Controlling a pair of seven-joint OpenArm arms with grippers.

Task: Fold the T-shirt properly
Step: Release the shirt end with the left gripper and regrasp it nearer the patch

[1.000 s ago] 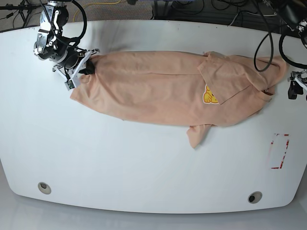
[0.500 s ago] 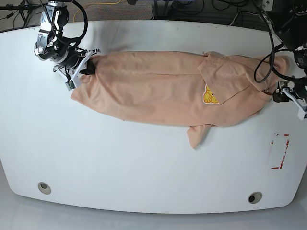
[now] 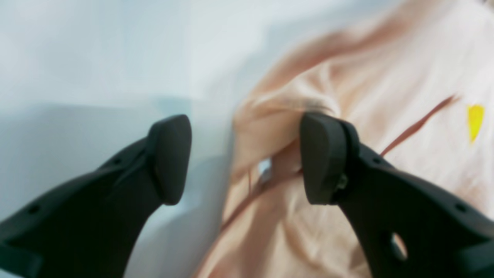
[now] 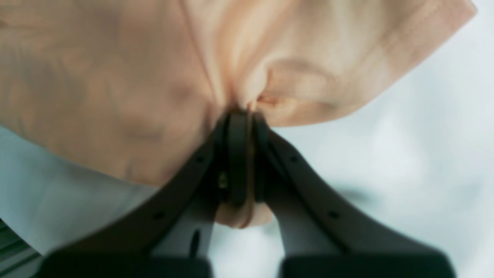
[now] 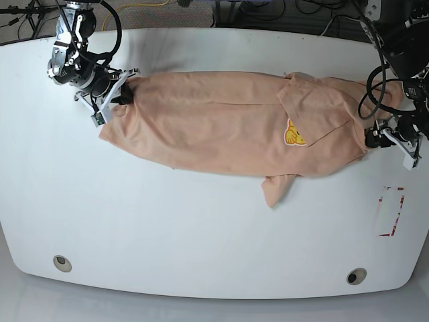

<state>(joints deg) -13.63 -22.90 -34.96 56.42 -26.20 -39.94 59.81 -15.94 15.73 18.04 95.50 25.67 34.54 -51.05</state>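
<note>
T-shirt (image 5: pixel 228 127) lies flat on the white table (image 5: pixel 167 228), long axis running across it between the arms. Right gripper (image 4: pixel 241 116) is pinched on its hem corner. Left gripper (image 3: pixel 245 154) spread wide, empty, straddling the collar-end edge.

My right gripper (image 4: pixel 241 154), black and curved-fingered, is clamped tight on a pinch of soft peach cotton T-shirt (image 5: pixel 221 124). My left gripper (image 3: pixel 247 158) hangs with its jaws spread wide, one pad (image 3: pixel 322 158) over the cloth, gripping nothing.
</note>
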